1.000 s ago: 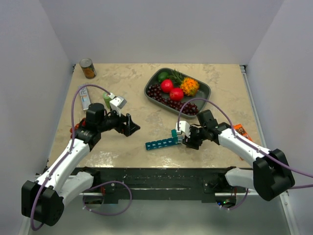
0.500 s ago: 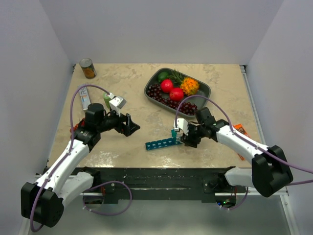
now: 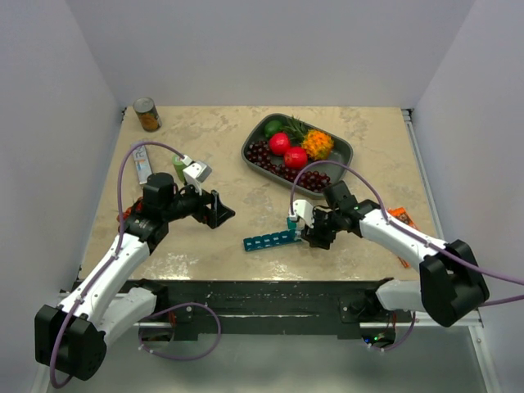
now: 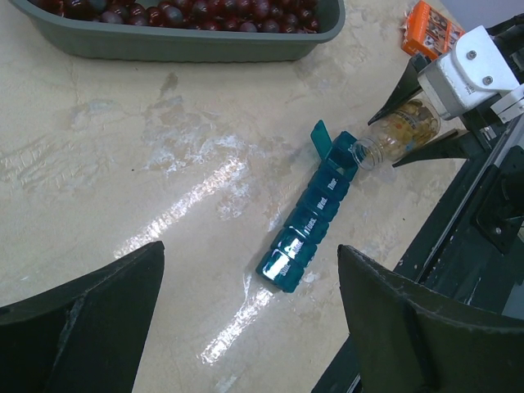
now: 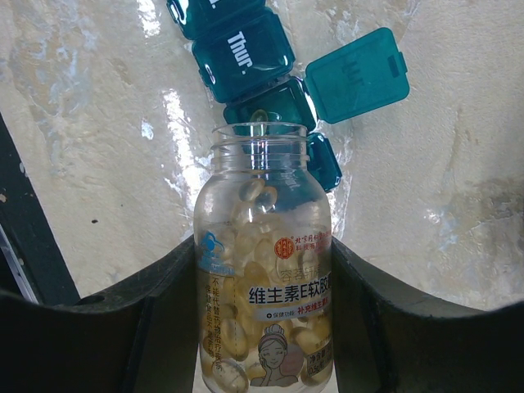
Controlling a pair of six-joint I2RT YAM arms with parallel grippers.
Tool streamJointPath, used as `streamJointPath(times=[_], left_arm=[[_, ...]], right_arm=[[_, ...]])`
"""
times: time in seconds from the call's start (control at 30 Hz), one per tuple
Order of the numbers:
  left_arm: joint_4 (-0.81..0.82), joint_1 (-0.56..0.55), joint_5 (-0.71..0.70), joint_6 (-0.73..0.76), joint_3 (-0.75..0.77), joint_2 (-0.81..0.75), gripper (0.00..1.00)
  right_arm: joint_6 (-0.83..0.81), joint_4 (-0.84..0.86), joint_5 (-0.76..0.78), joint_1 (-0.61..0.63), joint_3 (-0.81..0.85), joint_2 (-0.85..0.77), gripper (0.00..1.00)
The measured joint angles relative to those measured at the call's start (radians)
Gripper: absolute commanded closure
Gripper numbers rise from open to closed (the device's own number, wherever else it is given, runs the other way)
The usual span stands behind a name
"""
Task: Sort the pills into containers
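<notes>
The containers (image 5: 246,53) were a teal-blue strip with white day lettering. Just beside the strip, the clear bottle (image 5: 264,286) showed pale yellow pills (image 5: 246,221) and a white label (image 5: 278,304) printed in black, blue and red. The bench (image 3: 213,139) under the strip was cream, veined tan. Beyond the strip, a grey tray (image 4: 188,45) held dark red cherries (image 4: 164,6).

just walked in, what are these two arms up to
The right gripper holds an uncapped clear bottle of pills, tipped with its mouth over the one open compartment of the teal pill organiser. The other lids in view are shut. The left gripper is open and empty, hovering off to the organiser's left.
</notes>
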Motion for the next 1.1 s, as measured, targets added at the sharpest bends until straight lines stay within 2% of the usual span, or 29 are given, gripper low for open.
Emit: streamJointPath(times=[1.1], left_arm=[[0.000,0.000,0.000,0.000,0.000,-0.003,0.10]], right_arm=[[0.043,-0.033,0.043,0.032,0.051,0.069,1.00]])
